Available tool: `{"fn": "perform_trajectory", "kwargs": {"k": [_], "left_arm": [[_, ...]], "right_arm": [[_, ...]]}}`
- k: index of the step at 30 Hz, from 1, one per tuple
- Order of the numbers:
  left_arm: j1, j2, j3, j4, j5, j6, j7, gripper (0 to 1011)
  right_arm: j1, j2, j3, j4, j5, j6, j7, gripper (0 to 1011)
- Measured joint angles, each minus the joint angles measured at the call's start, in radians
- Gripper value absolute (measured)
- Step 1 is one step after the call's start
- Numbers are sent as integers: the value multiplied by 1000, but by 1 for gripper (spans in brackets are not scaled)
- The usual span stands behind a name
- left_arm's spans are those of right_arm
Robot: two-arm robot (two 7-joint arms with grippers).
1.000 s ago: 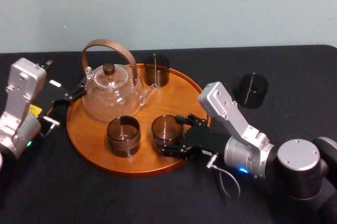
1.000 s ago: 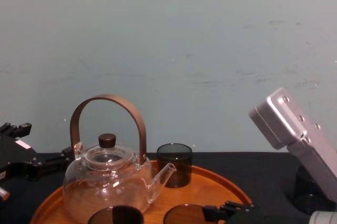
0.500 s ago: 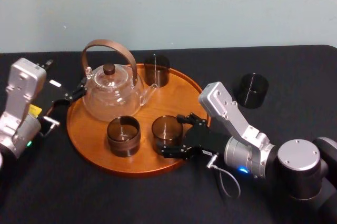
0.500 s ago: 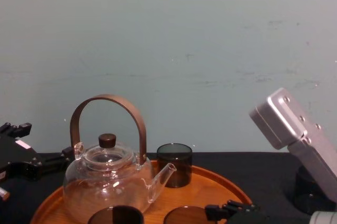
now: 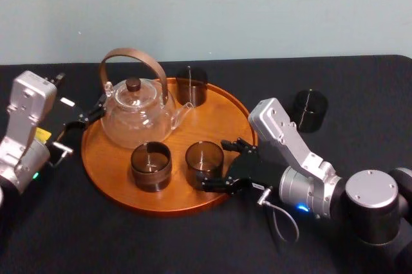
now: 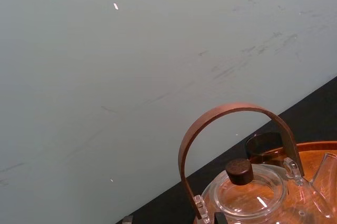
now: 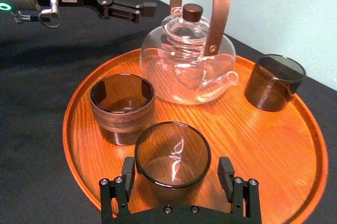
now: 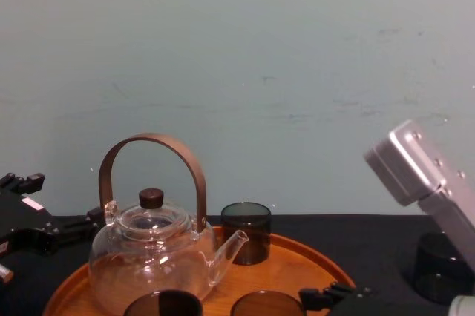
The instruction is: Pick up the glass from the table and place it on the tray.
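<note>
Right claw (image 7: 176,163) wide open, straddling the glass (image 7: 172,153) on the tray (image 7: 274,140), lower middle of the wrist view, gripping nothing. Left claw (image 5: 93,112) parked at frame left. Glass looks light, slick and brittle: take it mid-wall, squeeze gently.

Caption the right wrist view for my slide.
Open right gripper flanks a dark glass standing on the wooden tray, teapot behind.

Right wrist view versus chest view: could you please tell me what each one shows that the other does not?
Right wrist view: the right tool is open, with a finger on either side of the near glass, which stands on the tray. Chest view: a dark glass stands on the table, to the right of the tray. Both: the teapot, the far glass, and the left tool parked by the tray's left rim.
</note>
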Motion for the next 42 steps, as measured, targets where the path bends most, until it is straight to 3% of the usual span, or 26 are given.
{"fn": "perform_trajectory", "kwargs": {"k": [19, 42], "left_arm": [[0, 0, 0, 0, 0, 0, 0, 1001], [0, 0, 0, 0, 0, 0, 0, 1001]], "right_arm": [[-71, 68, 65, -79, 28, 16, -19, 1002], [-124, 133, 154, -91, 96, 0, -31, 1002]]}}
